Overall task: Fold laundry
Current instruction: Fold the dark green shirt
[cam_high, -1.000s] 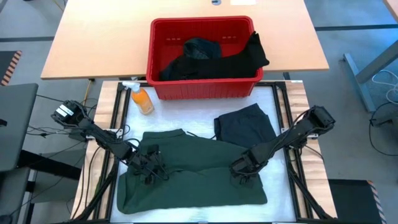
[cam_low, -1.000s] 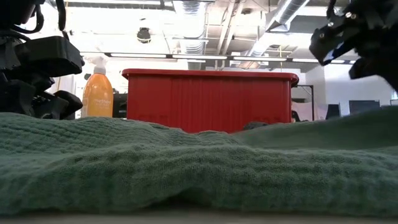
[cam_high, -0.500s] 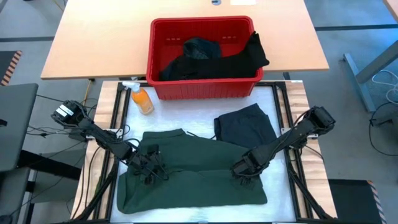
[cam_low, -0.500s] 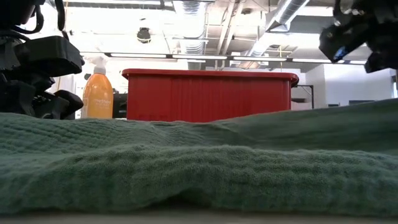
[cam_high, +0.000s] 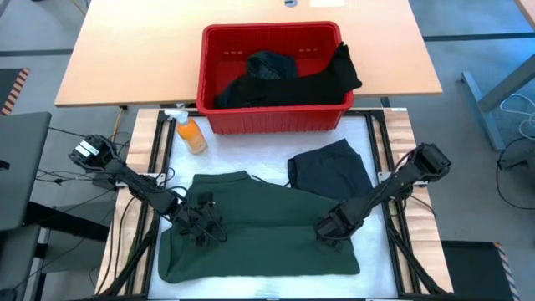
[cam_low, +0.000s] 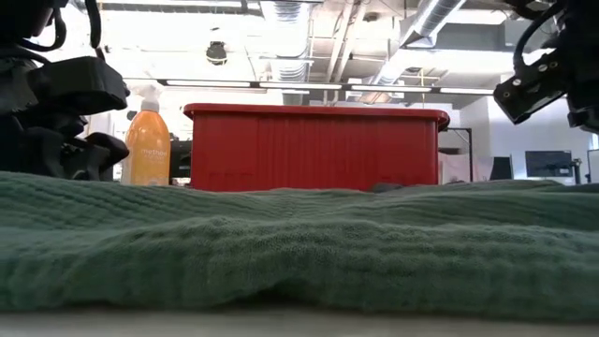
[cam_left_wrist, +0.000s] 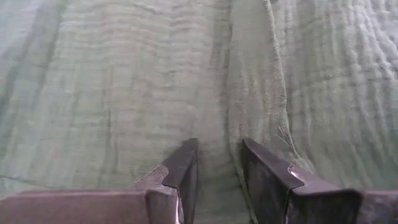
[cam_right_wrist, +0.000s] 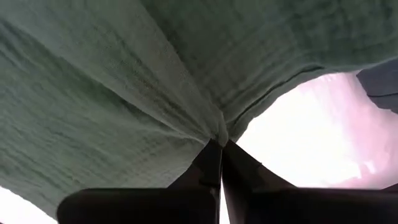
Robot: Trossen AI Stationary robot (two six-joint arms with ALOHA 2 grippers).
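A dark green shirt point(cam_high: 259, 242) lies spread over the near half of the table and fills the foreground of the low view point(cam_low: 299, 243). My left gripper point(cam_high: 205, 224) is low over its left part, fingers a small gap apart around a ridge of cloth point(cam_left_wrist: 219, 146). My right gripper point(cam_high: 334, 227) is at the shirt's right part, shut on a pinch of green cloth point(cam_right_wrist: 221, 144). A folded dark piece point(cam_high: 330, 167) lies flat behind the shirt on the right. More black garments point(cam_high: 284, 75) sit in the red basket, one hanging over its right rim. My left gripper has a raised ridge of the green shirt point(cam_left_wrist: 239, 134) between its two fingers, coming from above and slanting toward the table's right. The cloth around it lies on the table. My right gripper pinches a fold of the green shirt point(cam_right_wrist: 219, 134) at its fingertips. Creases fan out from the pinch, so the cloth there is drawn taut and lifted slightly off the white table cover.
The red basket point(cam_high: 209, 92) stands at the far side of the table. An orange spray bottle point(cam_high: 191, 134) stands by the basket's near left corner. White table cover point(cam_high: 242, 159) shows bare between the bottle, the shirt and the folded piece.
My right gripper has moved a little toward the near right and down. The right part of the green shirt, held raised a second ago, has sunk and now lies nearly level with the rest. The left part has stayed where it was.
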